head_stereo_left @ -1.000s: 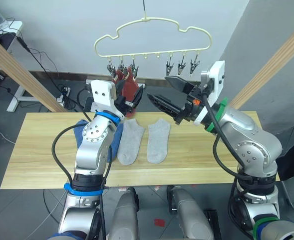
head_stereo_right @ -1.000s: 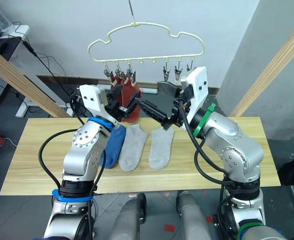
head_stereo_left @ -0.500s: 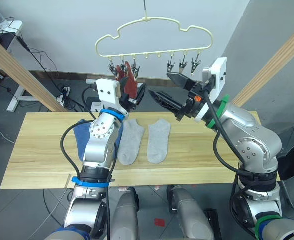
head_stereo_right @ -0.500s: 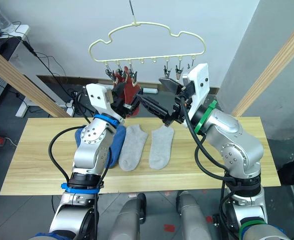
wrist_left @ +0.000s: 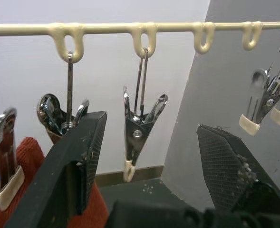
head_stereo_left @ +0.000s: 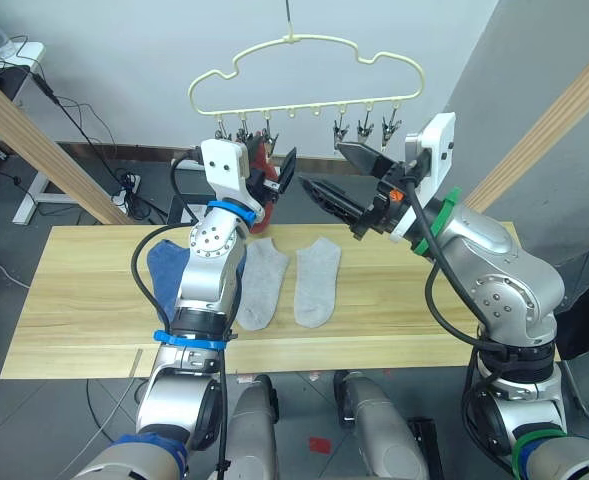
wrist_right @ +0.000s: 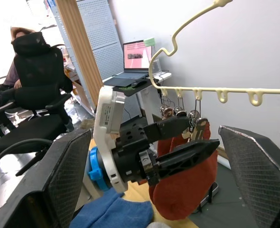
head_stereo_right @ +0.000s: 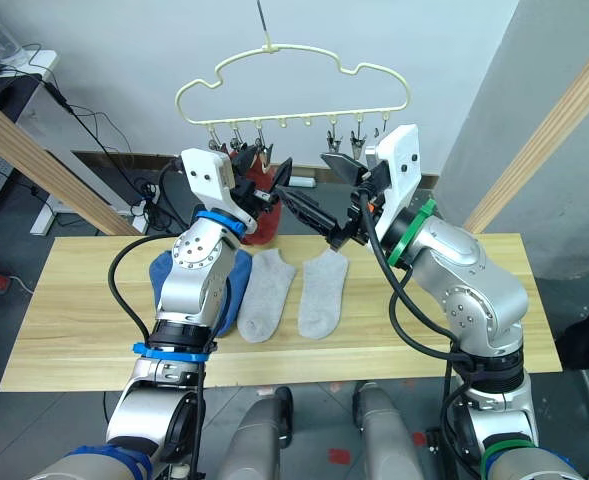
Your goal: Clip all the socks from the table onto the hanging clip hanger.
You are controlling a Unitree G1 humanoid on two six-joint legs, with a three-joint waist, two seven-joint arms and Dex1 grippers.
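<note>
Grey socks (head_stereo_left: 287,284) lengthwise across table (head_stereo_left: 84,300), toes toward robot

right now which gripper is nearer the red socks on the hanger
Left. The left gripper sits right beside the red socks, open. The right gripper hangs open further along the clip hanger.

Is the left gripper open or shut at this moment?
Open. The left gripper has its two black fingers spread wide below the clip hanger, with an empty clip between them.
</note>
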